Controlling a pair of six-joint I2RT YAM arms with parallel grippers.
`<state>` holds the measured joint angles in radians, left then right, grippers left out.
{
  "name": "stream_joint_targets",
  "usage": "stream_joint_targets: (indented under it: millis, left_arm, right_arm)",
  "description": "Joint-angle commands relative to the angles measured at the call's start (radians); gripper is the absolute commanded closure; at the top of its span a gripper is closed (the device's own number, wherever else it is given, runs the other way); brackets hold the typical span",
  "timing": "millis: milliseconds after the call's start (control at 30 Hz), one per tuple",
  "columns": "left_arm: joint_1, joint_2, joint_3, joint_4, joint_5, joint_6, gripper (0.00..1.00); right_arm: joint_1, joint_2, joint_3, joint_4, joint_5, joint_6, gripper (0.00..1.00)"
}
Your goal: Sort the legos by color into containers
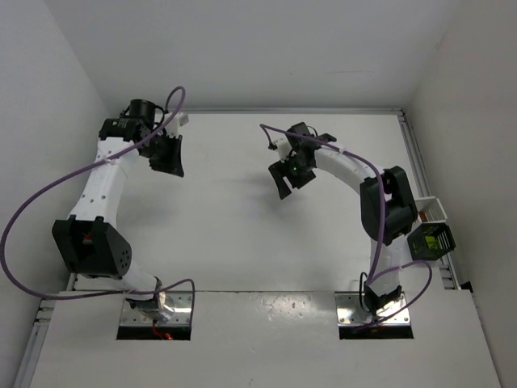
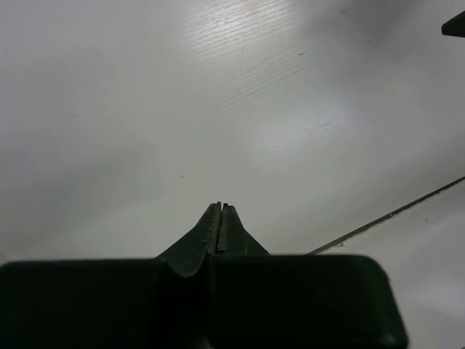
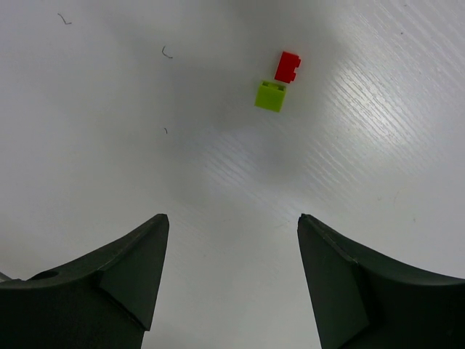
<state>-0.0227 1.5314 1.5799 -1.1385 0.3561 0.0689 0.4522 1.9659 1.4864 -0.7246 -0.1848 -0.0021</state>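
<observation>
White table [image 1: 242, 202] | left pincer [image 2: 220, 211] — closed tight, empty | right pincer [image 3: 232, 225] — spread apart, empty

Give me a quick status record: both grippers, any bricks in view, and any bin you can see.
left gripper: shut, holding nothing
right gripper: open, empty, above the table
red lego: loose on the table, ahead of the right gripper
lime lego: close beside the red lego, on the side nearer the gripper
container: white, at the right edge of the top view; something red inside
sorted so far: lime legos in the dark bin, something red in the white one
</observation>
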Motion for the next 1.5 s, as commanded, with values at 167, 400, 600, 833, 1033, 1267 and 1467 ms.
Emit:
stream_joint_targets:
  millis: [167,400,600,833,1033,1267,1467]
  left_arm:
    - [-0.019,0.032,-0.047,0.075,-0.158,-0.133,1.00]
    - [-0.092,0.018,-0.098,0.120,-0.250,-0.210,0.52]
    - [-0.102,0.018,-0.098,0.120,-0.250,-0.210,0.15]
    - [-0.102,0.027,-0.098,0.120,-0.250,-0.210,0.14]
    - [-0.102,0.036,-0.089,0.120,-0.259,-0.210,0.14]
    - [-0.102,0.047,-0.080,0.120,-0.259,-0.201,0.14]
    - [-0.102,0.047,-0.080,0.120,-0.259,-0.201,0.14]
  right_arm:
    - [-0.004,0.039,-0.011,0.105,0.041,0.045,0.28]
    - [-0.004,0.067,-0.029,0.174,0.068,0.067,0.28]
    - [-0.004,0.151,0.029,0.188,0.059,0.111,0.28]
    - [0.016,0.223,0.110,0.165,0.104,0.158,0.36]
    - [0.016,0.281,0.158,0.145,0.136,0.159,0.47]
    - [0.016,0.254,0.112,0.145,0.165,0.159,0.65]
    - [0.016,0.200,0.031,0.175,0.156,0.159,0.78]
